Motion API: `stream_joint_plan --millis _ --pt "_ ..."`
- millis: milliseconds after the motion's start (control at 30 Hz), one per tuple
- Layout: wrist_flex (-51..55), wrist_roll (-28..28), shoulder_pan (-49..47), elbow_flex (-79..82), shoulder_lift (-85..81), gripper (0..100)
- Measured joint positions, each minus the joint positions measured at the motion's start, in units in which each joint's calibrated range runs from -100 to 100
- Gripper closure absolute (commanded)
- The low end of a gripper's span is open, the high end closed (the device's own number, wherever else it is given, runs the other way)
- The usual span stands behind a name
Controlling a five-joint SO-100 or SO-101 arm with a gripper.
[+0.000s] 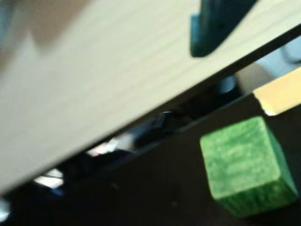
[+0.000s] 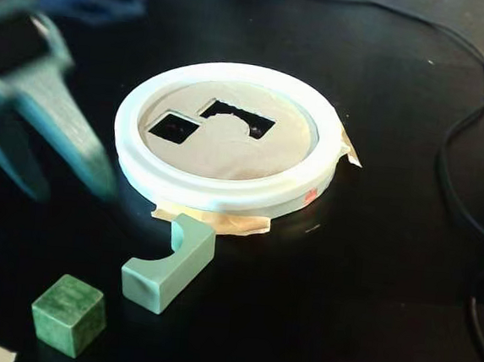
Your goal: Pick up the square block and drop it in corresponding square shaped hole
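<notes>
Square block [image 2: 68, 314] near the desk's [image 2: 370, 268] front left corner, untouched. Pincer [image 2: 68, 187] spread, empty, blurred, left of square shaped hole [image 2: 173, 127].

gripper [image 2: 63, 187]: blurry in the fixed view, top cut off by the left edge
cable [image 2: 462, 132]: runs off the right edge
wrist view: all fuzzy

The square block [image 2: 68, 314] — a small green cube with a mottled, marbled surface — sits flat on the black tabletop [image 2: 361, 268] at the lower left of the fixed view, untouched; the wrist view shows it at lower right [image 1: 244, 165]. The square shaped hole [image 2: 174, 127] — a dark cut-out — lies in the left part of the round tan board [image 2: 228, 146], well apart from the cube.
</notes>
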Motion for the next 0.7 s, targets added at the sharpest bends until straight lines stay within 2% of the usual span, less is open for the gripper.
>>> stream_joint_plan --millis 133,300,700 --pt "3.7 1.6 0.0 -6.2 13.0 29" --pt "5.1 1.8 -0.1 -8.1 21.1 29" --pt "5.0 1.8 -0.1 -8.6 31.8 29"
